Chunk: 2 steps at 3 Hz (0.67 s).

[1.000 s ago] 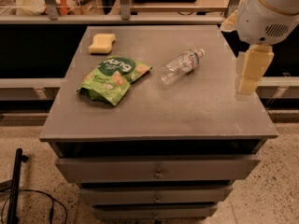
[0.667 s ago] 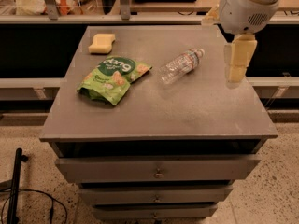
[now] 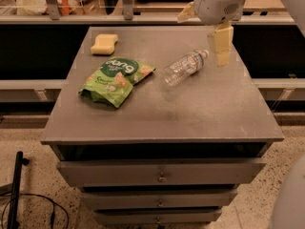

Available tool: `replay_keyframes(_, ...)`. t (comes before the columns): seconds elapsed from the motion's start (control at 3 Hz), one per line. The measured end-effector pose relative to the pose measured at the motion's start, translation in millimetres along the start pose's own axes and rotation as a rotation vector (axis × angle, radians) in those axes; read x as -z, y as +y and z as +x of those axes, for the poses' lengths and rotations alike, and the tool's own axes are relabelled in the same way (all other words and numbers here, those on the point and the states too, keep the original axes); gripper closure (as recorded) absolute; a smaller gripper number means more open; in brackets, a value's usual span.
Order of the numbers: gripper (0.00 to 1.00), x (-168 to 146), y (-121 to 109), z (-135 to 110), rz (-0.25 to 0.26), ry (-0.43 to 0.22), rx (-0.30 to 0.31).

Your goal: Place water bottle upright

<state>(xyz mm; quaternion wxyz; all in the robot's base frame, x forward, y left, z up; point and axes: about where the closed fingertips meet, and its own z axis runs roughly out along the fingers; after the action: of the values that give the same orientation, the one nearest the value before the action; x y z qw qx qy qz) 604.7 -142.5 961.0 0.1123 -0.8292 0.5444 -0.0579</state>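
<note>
The water bottle [image 3: 185, 67] is a small clear ribbed bottle. It lies on its side on the grey cabinet top [image 3: 190, 113], right of the middle, with its white cap pointing to the far right. My gripper [image 3: 222, 46] hangs from the white arm at the top right. It is just to the right of the bottle's cap end and well above the top. It holds nothing that I can see.
A green snack bag [image 3: 116, 80] lies left of the bottle. A yellow sponge [image 3: 104, 44] sits at the far left corner. The top belongs to a cabinet with drawers [image 3: 162, 173] below its front edge. A railing runs behind the cabinet.
My gripper has moved left and toward the far side, from beside the right edge to close by the bottle's cap end. The bottle, bag and sponge have not moved.
</note>
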Motion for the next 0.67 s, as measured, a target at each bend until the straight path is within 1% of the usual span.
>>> replay_keyframes(0.33,0.00,-30.4,-19.9,4.0,-0.013,-0.024,0.107)
replay_keyframes(0.67,0.00,-61.0,-25.2,11.5,-0.037,-0.035,0.192)
